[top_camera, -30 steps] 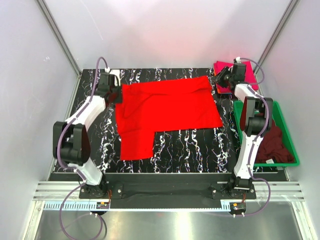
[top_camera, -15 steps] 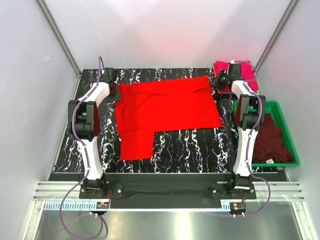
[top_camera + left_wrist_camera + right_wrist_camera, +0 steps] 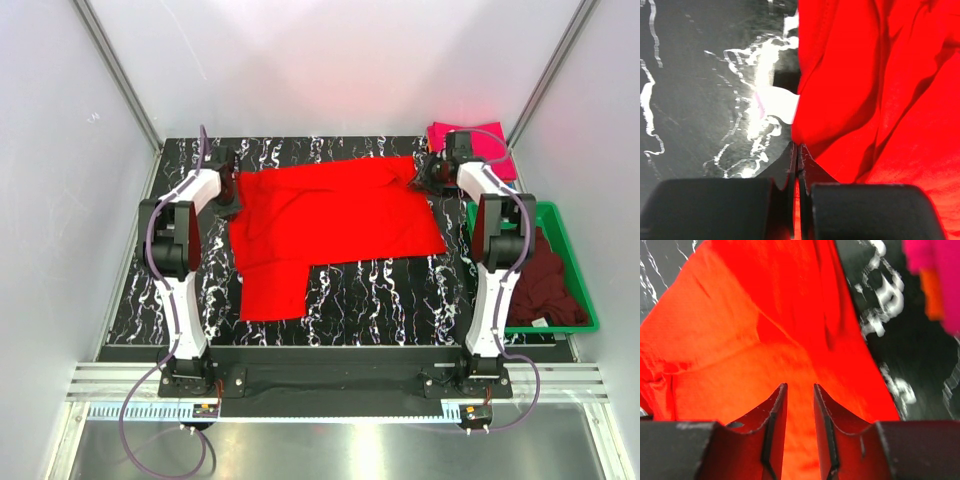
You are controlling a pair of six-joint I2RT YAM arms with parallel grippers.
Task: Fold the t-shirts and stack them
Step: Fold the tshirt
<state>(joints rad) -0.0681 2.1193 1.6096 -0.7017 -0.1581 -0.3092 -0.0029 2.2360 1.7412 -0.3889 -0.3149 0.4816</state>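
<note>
The bright red t-shirt [image 3: 330, 215] lies spread on the black marbled table, with one part hanging toward the near left. My left gripper [image 3: 229, 199] is at its far left edge. In the left wrist view the jaws [image 3: 798, 146] are closed, with red cloth [image 3: 880, 75] pinched between them. My right gripper [image 3: 425, 182] is over the shirt's far right corner. Its jaws [image 3: 800, 386] stand a little apart above the red cloth [image 3: 740, 340]. The magenta-pink t-shirt [image 3: 485, 140] lies folded at the far right and shows in the right wrist view [image 3: 935, 270]. The dark maroon t-shirt [image 3: 548, 290] lies crumpled in the bin.
A green plastic bin [image 3: 550, 328] stands at the right edge of the table [image 3: 380, 290] and holds the maroon shirt. Grey walls close in the table on the left, back and right. Something orange [image 3: 931, 295] shows under the pink shirt.
Both grippers have come in from the far corners onto the red shirt's far edge. The shirt's far right corner is now pushed inward and bunched.
</note>
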